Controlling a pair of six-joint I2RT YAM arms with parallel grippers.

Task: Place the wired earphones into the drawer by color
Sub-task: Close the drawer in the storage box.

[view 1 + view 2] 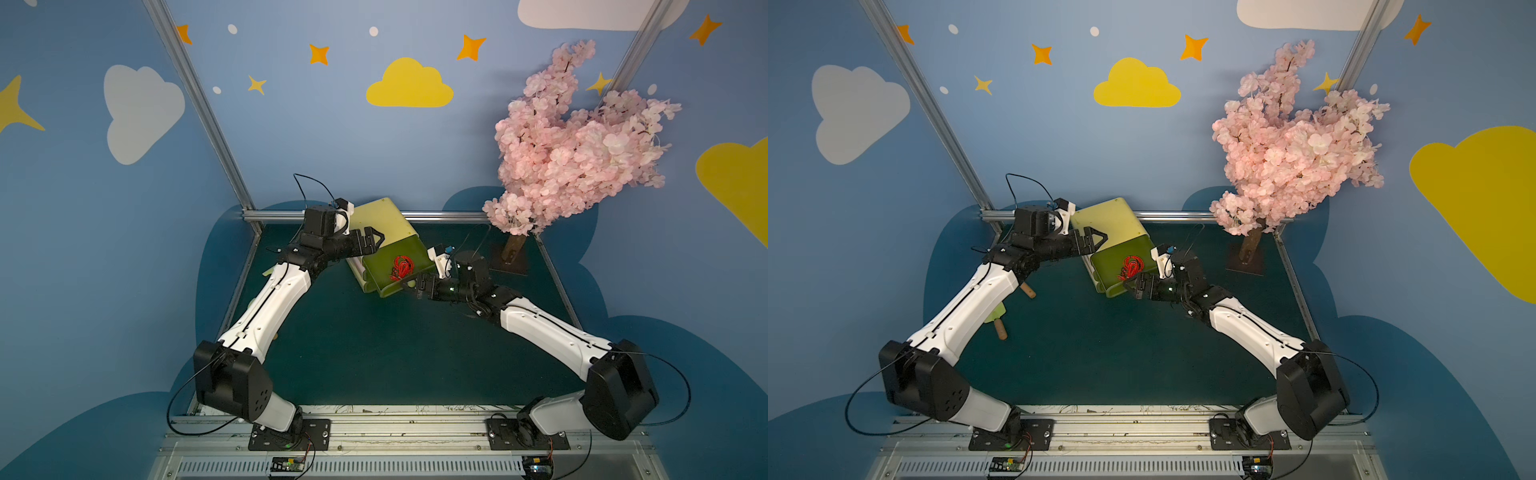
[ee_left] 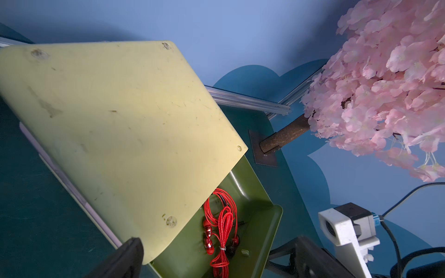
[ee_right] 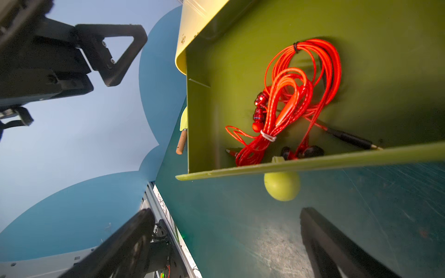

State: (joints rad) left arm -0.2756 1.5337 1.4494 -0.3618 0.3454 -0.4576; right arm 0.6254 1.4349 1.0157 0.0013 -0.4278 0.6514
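Top views: green drawer (image 1: 388, 266) pulled out of a pale yellow cabinet (image 1: 384, 220), standing near the far rail at about 12 o'clock on the dark tabletop (image 1: 374, 353). Red earphones (image 1: 401, 267) lying coiled on the drawer floor, touched by neither tool. Left tool (image 1: 372, 241) hanging over the cabinet's 9 o'clock edge, jaws spread and empty, probably just clear of a drop. Right tool (image 1: 419, 286) parked at the drawer's front lip, at the drawer's 4 o'clock, jaws spread, likely placed to work the knob. Pink blossom tree (image 1: 577, 137) at 2 o'clock, well apart. Wooden-handled toys (image 1: 1000, 322) half hidden under the left arm at 9 o'clock. No white or black earphones to be seen in these views.

Left wrist: scuffed cabinet top (image 2: 115, 125) filling the frame, drawer open beneath it with the red bundle (image 2: 220, 226) near the front wall. Two dark fingers (image 2: 125, 257) at the frame edge, nothing between the jaws.

Right wrist: two red bundles (image 3: 296, 101) tied with small wraps, earbuds and plug resting against the drawer's front wall. Round green knob (image 3: 282, 185) just beyond the lip, between the spread fingers (image 3: 337, 245) but untouched. Judged: red sorting done in this drawer; closing it the probable next concern.
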